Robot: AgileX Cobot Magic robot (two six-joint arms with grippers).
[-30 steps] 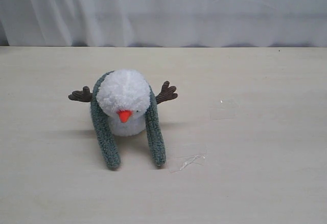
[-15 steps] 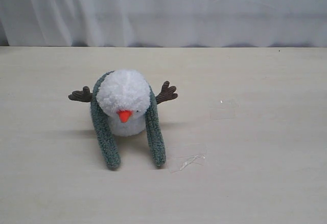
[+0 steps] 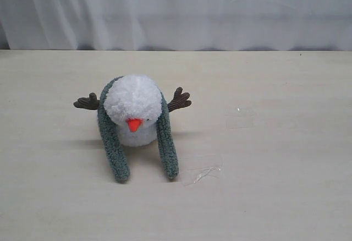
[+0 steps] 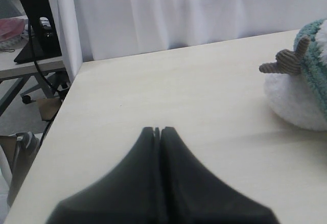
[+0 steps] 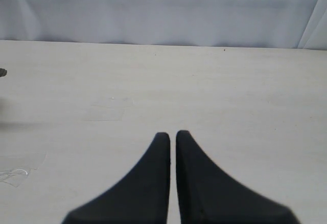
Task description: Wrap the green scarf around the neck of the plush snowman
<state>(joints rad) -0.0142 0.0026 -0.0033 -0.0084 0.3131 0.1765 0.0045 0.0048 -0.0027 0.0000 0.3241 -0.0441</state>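
The left pincer (image 4: 157, 130) is clenched on nothing, high over bare desk (image 3: 275, 169), with the plush snowman (image 3: 133, 100) off to its side and not touched. In the exterior view no arm shows at all. The green scarf (image 3: 113, 147) runs up from its left end on the desk, passes behind the white head beside the left twig arm (image 3: 87, 103), and comes down past the right twig arm (image 3: 179, 100) to its other end on the desk. Both ends lie forward, apart and uncrossed; the neck itself is hidden under scarf and head. By my reading the draping is done, and at most a crossing of the ends in front is left. Just right of the right end lies a scrap of clear film (image 3: 203, 174). The right pincer (image 5: 172, 134) is likewise closed and empty, over bare desk well apart from the toy.

The desk is pale and wood-grained, matt and flat; a white curtain (image 3: 220, 10) closes the back. Past the desk's edge, the left wrist view shows a second table (image 4: 30, 63) with dark cables.
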